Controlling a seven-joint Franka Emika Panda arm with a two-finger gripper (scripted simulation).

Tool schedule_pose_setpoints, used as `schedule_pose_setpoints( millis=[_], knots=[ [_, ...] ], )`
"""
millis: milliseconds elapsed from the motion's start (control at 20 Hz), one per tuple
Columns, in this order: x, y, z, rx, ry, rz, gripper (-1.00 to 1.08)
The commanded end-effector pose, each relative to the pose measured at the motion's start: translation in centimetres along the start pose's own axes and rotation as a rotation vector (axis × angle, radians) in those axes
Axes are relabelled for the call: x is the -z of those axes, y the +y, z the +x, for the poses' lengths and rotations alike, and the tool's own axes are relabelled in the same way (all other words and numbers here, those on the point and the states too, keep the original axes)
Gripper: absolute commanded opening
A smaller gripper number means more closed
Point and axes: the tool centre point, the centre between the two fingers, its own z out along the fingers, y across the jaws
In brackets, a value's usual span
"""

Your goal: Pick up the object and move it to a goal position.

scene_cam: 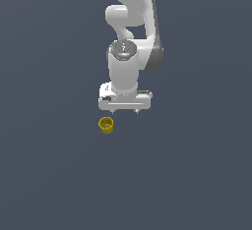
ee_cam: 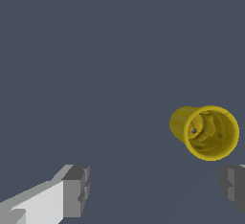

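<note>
So far nothing of the task looks done: the yellow cup [scene_cam: 106, 125] stands by itself on the plain dark floor [scene_cam: 197, 175], upright or nearly so with its hollow mouth showing, and no part of the arm touches it. The gripper [scene_cam: 125, 112] hangs above the floor with its fingers spread wide and nothing between them. In the wrist view the two grey fingertips [ee_cam: 76, 189] sit far apart, and the cup [ee_cam: 206, 132] lies off to one side, close to one fingertip, not centred in the gap (so the approach is not lined up yet). In the exterior view the cup sits just below the gripper and a little toward the exterior view's left. No edge or corner of the floor shows, so its place cannot be tied to one, and no goal marker is visible either. By my judgement, what remains is everything: centring over the cup, descending, closing on it, lifting, and carrying it to the goal.
</note>
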Motion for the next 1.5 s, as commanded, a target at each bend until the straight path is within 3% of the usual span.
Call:
schedule_pose_setpoints(
  millis=[0,850,1450],
  knots=[
    [0.0,0.0,0.0,0.0,0.0,0.0,1.0],
    [1.7,0.7,0.4,0.038,0.02,-0.022,1.0],
    [-1.8,4.6,0.7,0.132,0.022,-0.015,1.0]
  ],
)
